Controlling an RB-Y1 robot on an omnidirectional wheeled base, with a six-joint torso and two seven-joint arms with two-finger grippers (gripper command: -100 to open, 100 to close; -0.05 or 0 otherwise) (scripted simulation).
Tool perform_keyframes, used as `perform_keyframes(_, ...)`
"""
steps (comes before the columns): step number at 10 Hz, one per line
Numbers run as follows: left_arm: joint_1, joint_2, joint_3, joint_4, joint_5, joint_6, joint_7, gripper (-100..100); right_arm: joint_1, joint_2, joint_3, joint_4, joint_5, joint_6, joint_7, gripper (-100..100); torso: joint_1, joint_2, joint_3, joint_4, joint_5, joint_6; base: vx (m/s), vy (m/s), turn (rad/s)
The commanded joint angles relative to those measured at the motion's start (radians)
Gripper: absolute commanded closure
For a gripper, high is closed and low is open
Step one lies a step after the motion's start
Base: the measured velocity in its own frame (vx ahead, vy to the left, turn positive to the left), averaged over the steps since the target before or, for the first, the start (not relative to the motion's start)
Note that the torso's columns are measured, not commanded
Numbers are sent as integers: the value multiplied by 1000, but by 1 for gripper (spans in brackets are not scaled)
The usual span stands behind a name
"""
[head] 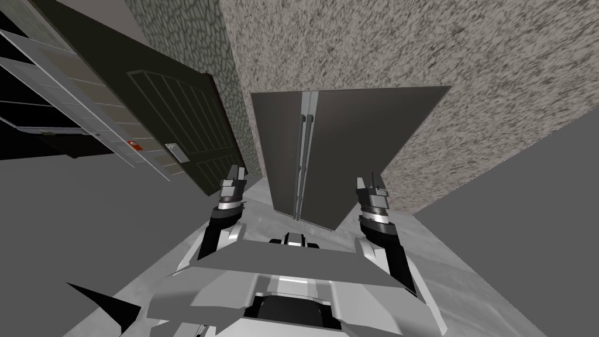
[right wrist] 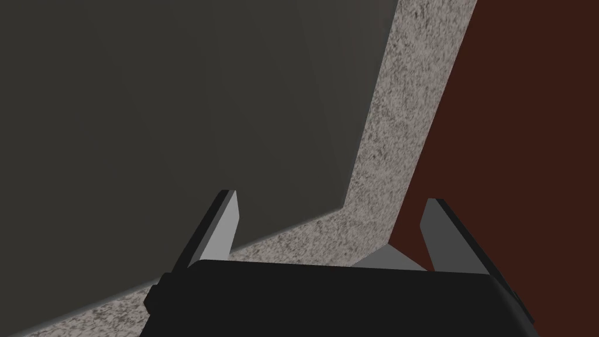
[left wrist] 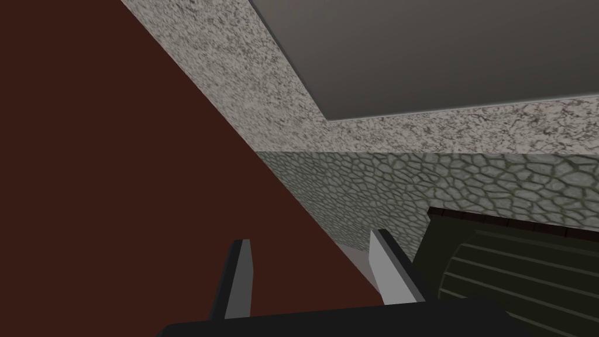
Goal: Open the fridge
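Closest to me, both arms are raised in front of the robot. The left tool (head: 235, 178) is open, its two blades parted with nothing between them. The right tool (head: 371, 186) is open a little wider and is just as empty. Neither touches anything.

Past them a strip of pale floor (head: 257, 193) runs up to the fridge (head: 351, 140). It is a tall, dark grey, two-door unit standing square ahead, midway between the arms and against a speckled wall (head: 444, 52). Both doors are shut. Slim bar handles (head: 302, 140) run along either side of the centre seam. The right wrist camera looks up a flat dark grey face, which I take to be the right-hand door.

As I judge it, the step is the approach to a handle, with the pull yet to start. To do it well, pick one door and use the arm on that side. Bring the tool in to the seam and turn the blades so they straddle the bar crosswise. Keep them parted until the bar sits well between them, and only then close. The door should hinge at its outer edge, so the pull ought to follow an arc outward, not a straight line back. The other arm should stay out of the door's swing.

Further left, beyond a cobbled wall (head: 234, 99), a dark panelled door (head: 169, 111) stands open. Keep the left arm away from it.
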Motion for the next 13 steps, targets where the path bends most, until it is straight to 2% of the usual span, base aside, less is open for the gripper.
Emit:
perform_keyframes(1, 0, 0, 0, 0, 0, 0, 0, 0, -25, -78, -20, 27, 34, -8, -16, -100, -1, 2, -5, 3, 0, 0, 41, 80, -83)
perform_keyframes(3, 0, 0, 0, 0, 0, 0, 0, 0, -45, -138, -38, 50, 70, -17, -31, -100, -2, 4, -5, 4, -1, 0, 56, 117, -101)
perform_keyframes(4, 0, 0, 0, 0, 0, 0, 0, 0, -45, -147, -38, 50, 70, -17, -31, -100, -1, 5, -5, 4, 0, 0, 41, 100, -35)
perform_keyframes(7, 0, 0, 0, 0, 0, 0, 0, 0, -82, -247, -71, 89, 135, -35, -57, -100, -3, 5, -5, 4, -1, 0, 53, 116, -115)
perform_keyframes(9, 0, 0, 0, 0, 0, 0, 0, 0, -96, -301, -83, 102, 159, -41, -67, -100, -3, 5, -4, 5, -1, 0, 42, 109, -64)
perform_keyframes(10, 0, 0, 0, 0, 0, 0, 0, 0, -96, -308, -83, 102, 159, -41, -67, -100, -5, 5, -4, 5, -1, 0, 31, 73, -49)
perform_keyframes(12, 0, 0, 0, 0, 0, 0, 0, 0, -124, -378, -108, 129, 210, -55, -88, -100, -4, 5, -5, 5, -1, 0, 53, 101, -117)
perform_keyframes(13, 0, 0, 0, 0, 0, 0, 0, 0, -124, -398, -108, 129, 210, -55, -88, -100, -1, 4, -5, 4, 0, 0, 42, 103, -58)
